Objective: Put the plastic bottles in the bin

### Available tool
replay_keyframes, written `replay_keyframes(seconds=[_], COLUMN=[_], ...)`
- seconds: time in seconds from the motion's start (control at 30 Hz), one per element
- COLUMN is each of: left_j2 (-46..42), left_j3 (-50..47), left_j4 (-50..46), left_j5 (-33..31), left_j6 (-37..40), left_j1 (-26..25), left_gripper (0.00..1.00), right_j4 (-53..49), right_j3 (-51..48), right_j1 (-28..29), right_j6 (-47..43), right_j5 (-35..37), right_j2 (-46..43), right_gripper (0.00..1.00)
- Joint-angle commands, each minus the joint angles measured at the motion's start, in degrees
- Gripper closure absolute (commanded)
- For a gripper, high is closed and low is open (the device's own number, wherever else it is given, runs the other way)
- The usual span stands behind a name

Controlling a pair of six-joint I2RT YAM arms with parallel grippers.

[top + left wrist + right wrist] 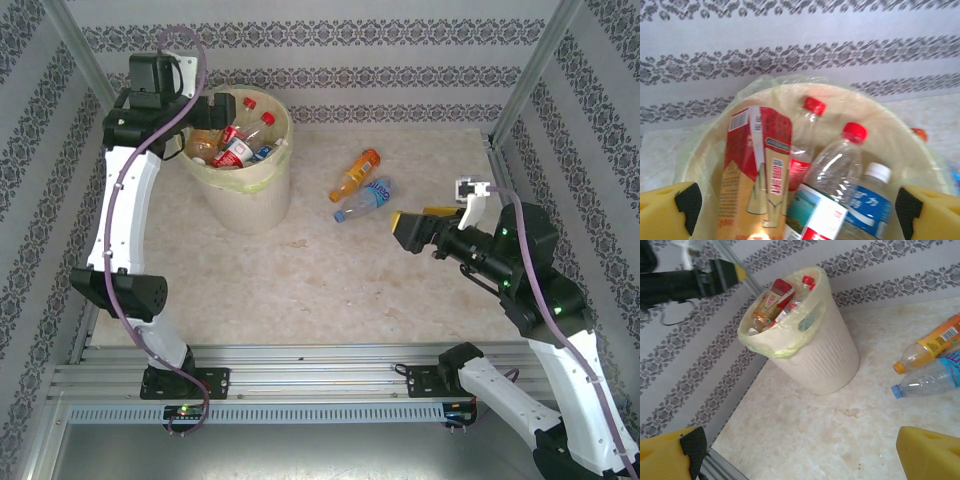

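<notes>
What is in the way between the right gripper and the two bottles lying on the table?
Nothing visible. Just bare table lies between the open right gripper and the orange bottle and the blue-labelled bottle beside it.

Big round pale-yellow plastic bin (pixel 247 205) blocks the far left corner, its mouth packed to the rim with plastic bottles (pixel 235 148) and the left gripper (pixel 218 108) hanging spread right over it. Bare marbled surface (pixel 300 290) lies open along the near edge, and open from the right gripper (pixel 408 228) to the orange plastic bottle (pixel 356 175) and clear blue-labelled bottle (pixel 366 197) lying touching mid-right.
</notes>
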Motion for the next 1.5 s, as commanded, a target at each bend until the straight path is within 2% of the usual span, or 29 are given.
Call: replay_keyframes(seconds=[0.0,0.1,0.17,0.23,0.43,0.57,0.9,1.03,1.23,1.47], left_j2=[-3.43,-8.29,-12.15,-15.92,-27.44,-33.69,-37.94,-38.11,-37.97,-37.02], left_j3=[-1.42,-8.01,-13.33,-18.45,-36.02,-45.98,-59.81,-63.83,-68.96,-72.14], left_j4=[0.07,3.25,5.60,7.50,13.34,17.00,26.27,30.09,38.86,43.70], left_j5=[7.15,12.67,14.38,15.11,13.91,12.26,10.55,5.28,3.35,1.90], left_j6=[-3.59,-5.66,-6.79,-7.46,-11.40,-14.90,-22.34,-23.00,-26.14,-28.41], left_j1=[-0.29,-1.57,-3.27,-5.22,-12.57,-17.85,-29.62,-34.47,-36.83,-38.25], left_gripper=[0.00,0.00,0.00,0.00,0.00,0.00,0.00,0.00,0.00,0.00], right_j4=[-1.78,-2.34,-2.59,-1.80,-0.84,1.87,8.61,11.19,17.21,21.75], right_j3=[0.30,0.23,0.15,-0.03,-0.18,-1.64,-3.47,-4.32,-5.63,-2.76], right_j1=[-0.17,-0.13,-0.26,-0.49,-1.49,-4.35,-8.40,-10.30,-12.64,-13.54], right_j6=[2.06,4.60,6.55,7.51,11.80,15.68,19.66,22.19,25.89,29.51], right_j5=[3.63,6.34,8.77,8.06,9.97,8.24,8.78,9.97,10.10,7.94], right_j2=[1.80,3.62,5.20,6.93,12.93,16.92,27.81,32.67,39.98,51.24], right_gripper=[0.03,0.03,0.03,0.02,0.02,0.02,0.02,0.02,0.02,0.02])
